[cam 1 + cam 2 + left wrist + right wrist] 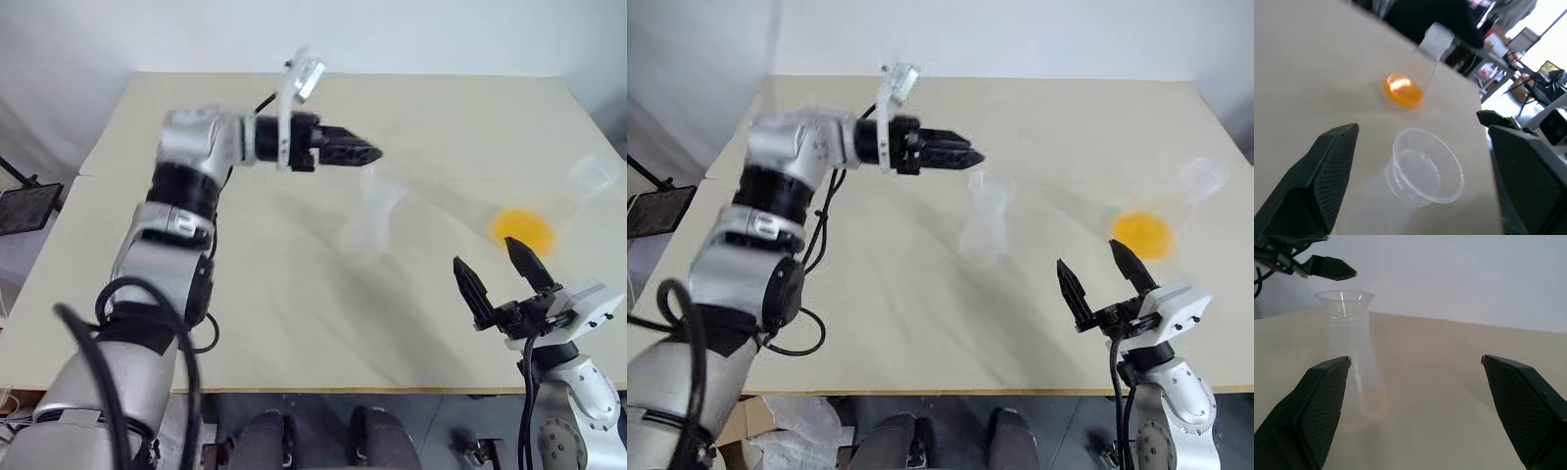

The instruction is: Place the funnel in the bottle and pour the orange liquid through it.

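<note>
Left gripper (965, 157) hangs empty, fingers apart, just beside the funnel (990, 186) seated in the bottle (985, 227); a nudge could topple both. Orange liquid (1140, 233) waits farther right in a conical flask (1176, 206), near the spread, empty right gripper (1099, 278).

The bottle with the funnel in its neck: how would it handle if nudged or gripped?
The bottle looks empty and thin-walled, so probably light and easy to shove. Its tall shape under the wide funnel suggests it might tip. The clear smooth wall may be slippery.
</note>
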Controlling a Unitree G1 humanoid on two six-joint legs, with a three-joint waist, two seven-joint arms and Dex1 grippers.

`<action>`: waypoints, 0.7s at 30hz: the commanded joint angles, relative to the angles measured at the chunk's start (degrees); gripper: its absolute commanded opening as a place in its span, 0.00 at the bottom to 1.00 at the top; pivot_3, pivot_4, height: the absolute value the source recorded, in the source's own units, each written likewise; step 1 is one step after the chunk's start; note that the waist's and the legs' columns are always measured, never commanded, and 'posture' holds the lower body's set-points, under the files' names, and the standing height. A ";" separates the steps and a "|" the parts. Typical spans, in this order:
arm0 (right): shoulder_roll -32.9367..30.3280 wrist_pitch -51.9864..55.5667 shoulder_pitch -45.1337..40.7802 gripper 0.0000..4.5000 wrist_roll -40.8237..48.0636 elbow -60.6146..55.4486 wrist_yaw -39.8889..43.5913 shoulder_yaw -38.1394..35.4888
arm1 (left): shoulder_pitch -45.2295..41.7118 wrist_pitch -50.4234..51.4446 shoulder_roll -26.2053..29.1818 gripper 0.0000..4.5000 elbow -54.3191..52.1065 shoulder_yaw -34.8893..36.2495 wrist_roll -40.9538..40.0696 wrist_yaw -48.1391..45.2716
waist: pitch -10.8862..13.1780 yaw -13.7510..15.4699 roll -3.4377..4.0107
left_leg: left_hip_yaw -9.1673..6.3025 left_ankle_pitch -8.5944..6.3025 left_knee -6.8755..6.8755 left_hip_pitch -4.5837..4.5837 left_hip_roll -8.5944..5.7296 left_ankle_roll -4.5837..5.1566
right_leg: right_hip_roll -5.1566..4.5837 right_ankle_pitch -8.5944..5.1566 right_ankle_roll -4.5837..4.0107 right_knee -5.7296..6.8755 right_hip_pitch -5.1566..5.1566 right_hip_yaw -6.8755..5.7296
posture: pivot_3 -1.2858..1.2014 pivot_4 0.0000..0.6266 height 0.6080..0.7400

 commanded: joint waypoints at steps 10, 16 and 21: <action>-2.95 -3.24 4.76 1.00 5.20 8.25 0.63 -17.94 | 32.35 -22.21 11.13 0.99 -31.06 11.32 -4.59 -4.24 | -0.01 0.68 -0.02 | -0.18 -0.07 0.21 -0.04 -0.02 0.14 | -0.19 0.02 0.03 0.01 0.17 -0.10 | 0.52 0.24 1.00; -2.98 -3.08 5.50 1.00 7.37 12.72 0.73 -22.02 | 49.37 -19.89 14.06 0.99 -46.69 10.74 -7.03 -3.82 | -0.04 0.75 0.04 | -0.12 -0.06 0.19 0.00 0.08 0.17 | -0.21 0.02 0.03 -0.02 0.18 -0.02 | 0.52 0.24 1.00; -5.42 2.43 1.21 1.00 8.87 11.92 -2.58 -20.71 | 57.05 -19.16 13.22 0.99 -53.94 10.68 -8.68 -0.29 | -0.07 0.75 0.08 | -0.07 -0.06 0.23 0.04 0.15 0.18 | -0.22 0.02 0.03 0.00 0.22 0.07 | 0.52 0.24 1.00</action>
